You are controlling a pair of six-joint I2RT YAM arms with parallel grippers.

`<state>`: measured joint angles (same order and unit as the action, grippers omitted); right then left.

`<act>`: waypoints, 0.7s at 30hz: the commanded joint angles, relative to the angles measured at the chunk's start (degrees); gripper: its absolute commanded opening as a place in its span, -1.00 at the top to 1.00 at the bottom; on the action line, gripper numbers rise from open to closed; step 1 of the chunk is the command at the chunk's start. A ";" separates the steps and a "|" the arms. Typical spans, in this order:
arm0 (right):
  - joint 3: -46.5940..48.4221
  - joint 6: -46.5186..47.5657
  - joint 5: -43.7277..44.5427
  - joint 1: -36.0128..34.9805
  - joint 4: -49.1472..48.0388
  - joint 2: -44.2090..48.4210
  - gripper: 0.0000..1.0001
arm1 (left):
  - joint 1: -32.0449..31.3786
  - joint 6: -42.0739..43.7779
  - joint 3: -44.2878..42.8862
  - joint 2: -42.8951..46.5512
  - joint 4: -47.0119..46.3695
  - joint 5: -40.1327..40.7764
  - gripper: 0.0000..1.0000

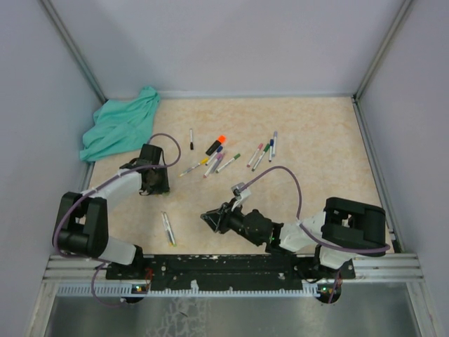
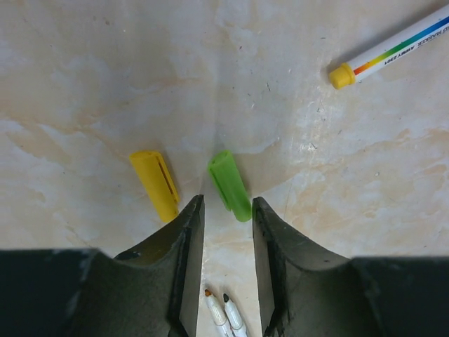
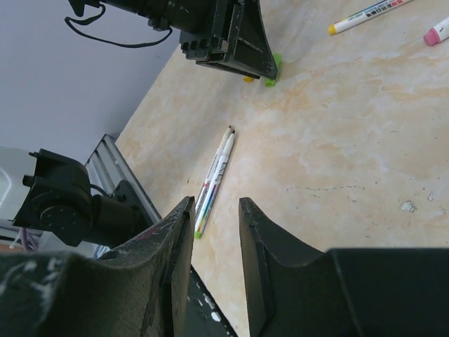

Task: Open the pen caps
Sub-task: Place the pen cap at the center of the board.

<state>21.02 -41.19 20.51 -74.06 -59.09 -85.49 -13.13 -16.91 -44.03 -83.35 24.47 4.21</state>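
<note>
Fingers [image 2: 186, 246] hover near green cap [image 2: 229, 186], yellow cap [image 2: 156, 186].

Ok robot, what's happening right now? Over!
Left gripper, right gripper: open, empty. Yellow cap, green cap off, loose before left gripper. Yellow-capped pen nearby. Cloth far aside.

teal cloth [image 1: 119, 130]: crumpled, far-left corner | two uncapped pens [image 1: 168, 229]: side by side
</note>
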 commanded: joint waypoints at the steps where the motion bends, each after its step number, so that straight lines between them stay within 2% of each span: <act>1: -0.71 -0.21 2.86 0.32 -5.07 2.08 0.36 | 0.29 -0.43 -1.81 1.91 0.98 1.16 0.21; 5: -1.86 -0.29 3.33 0.28 -7.22 2.09 0.36 | 0.38 0.91 -2.73 3.66 1.19 0.38 0.17; 10: -3.44 -1.07 4.57 0.39 -9.76 1.96 0.36 | 0.71 4.49 -4.35 6.14 0.53 -4.36 0.08; 13: -4.61 -1.60 5.01 0.48 -12.94 1.38 0.35 | 1.30 6.96 -5.30 7.46 -1.62 -10.58 -0.07; 18: -7.12 -3.72 4.91 1.31 -20.23 -1.07 0.31 | 2.05 9.62 -7.18 7.72 -8.17 -22.58 -0.53; 21: -8.92 -4.89 4.91 1.83 -25.26 -2.79 0.25 | 2.01 9.81 -8.26 5.06 -13.34 -26.35 -0.62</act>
<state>14.06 -44.29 22.76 -73.17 -72.90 -86.41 -11.46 -9.50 -49.39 -76.53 18.96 -12.82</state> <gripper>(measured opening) 0.363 0.794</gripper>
